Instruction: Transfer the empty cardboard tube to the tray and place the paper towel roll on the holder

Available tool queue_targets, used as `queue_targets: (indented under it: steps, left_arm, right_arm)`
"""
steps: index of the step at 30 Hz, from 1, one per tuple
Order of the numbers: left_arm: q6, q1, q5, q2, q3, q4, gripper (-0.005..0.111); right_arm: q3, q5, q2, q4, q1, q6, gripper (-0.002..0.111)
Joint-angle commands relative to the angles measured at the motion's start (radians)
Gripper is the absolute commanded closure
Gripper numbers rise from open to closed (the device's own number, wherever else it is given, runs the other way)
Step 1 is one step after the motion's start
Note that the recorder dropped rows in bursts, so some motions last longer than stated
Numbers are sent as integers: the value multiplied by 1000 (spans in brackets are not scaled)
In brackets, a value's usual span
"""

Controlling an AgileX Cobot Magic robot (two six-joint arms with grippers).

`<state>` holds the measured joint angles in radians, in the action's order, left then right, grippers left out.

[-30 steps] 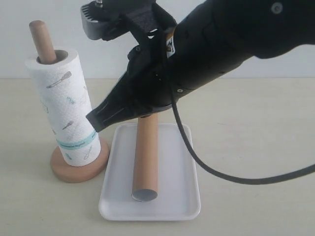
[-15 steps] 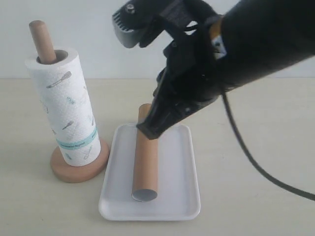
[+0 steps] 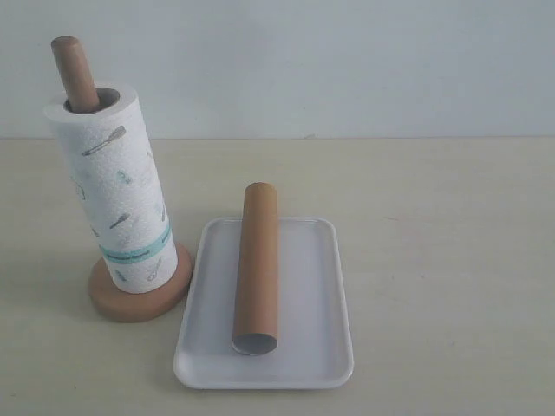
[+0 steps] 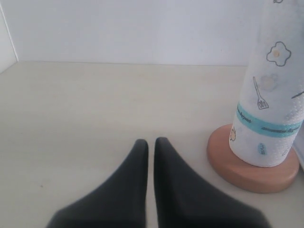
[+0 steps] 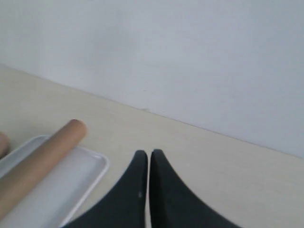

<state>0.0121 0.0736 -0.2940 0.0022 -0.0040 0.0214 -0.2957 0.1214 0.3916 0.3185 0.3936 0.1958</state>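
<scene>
I see one big pale table [image 3: 451, 260], and everything sits on it.

There is one paper towel roll [image 3: 117, 199]. It is white and fat, with little pictures of spoons, a flipper and a fried egg. It has a blue-green band near the bottom. The band has tiny writing, but it is too small for me to read. The roll stands up straight, near my left claw [image 4: 150, 142], in front of it and off to one side.

There is one white tray [image 3: 321, 286]. It lies flat, in front of my right claw [image 5: 148, 154] and off to one side.

There is one wooden holder [image 3: 143, 303]. Its round foot is under the roll. Its stick goes up through the hole in the roll and pokes out on top. The foot is just beside the tray.

There is one brown cardboard tube [image 3: 257, 269]. It lies the long way on the tray. One end pokes out a bit past the tray's short edge. It is apart from my right claw.

I have two black claws. My left claw is closed, with its two fingers pressed together and nothing between them. My right claw is closed the same way and holds nothing.
</scene>
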Motion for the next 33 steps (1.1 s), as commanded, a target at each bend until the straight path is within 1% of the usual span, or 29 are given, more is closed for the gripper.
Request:
queue_targets:
  steps: [1, 4, 7, 10, 18, 20, 21, 24, 26, 27, 33]
  left_arm:
    - [4, 3, 1, -2, 4, 8, 103]
    - [4, 3, 1, -2, 4, 8, 103]
    - [4, 3, 1, -2, 4, 8, 103]
    - [4, 3, 1, -2, 4, 8, 103]
    - [4, 3, 1, -2, 4, 8, 103]
    - [4, 3, 1, -2, 4, 8, 103]
    - [4, 3, 1, -2, 4, 8, 103]
    - [4, 3, 1, -2, 4, 8, 103]
    - [4, 3, 1, -2, 4, 8, 103]
    - [4, 3, 1, -2, 4, 8, 103]
    - [4, 3, 1, -2, 4, 8, 103]
  right_arm:
    - [133, -20, -194, 5, -184, 18, 107]
    - [222, -20, -294, 5, -250, 113, 107]
    - [296, -20, -392, 5, -261, 145, 107]
    - [296, -8, -392, 5, -261, 145, 107]
    - [296, -66, -392, -2, -261, 145, 107]
    - [296, -57, -392, -65, -261, 102, 107]
    - [296, -49, -392, -116, -261, 44, 107]
    - [296, -33, -392, -354, -261, -206, 107]
    - [296, -33, -392, -454, -261, -301, 107]
    - [296, -33, -392, -471, -261, -324, 107]
    - [296, -12, -392, -469, -261, -316, 107]
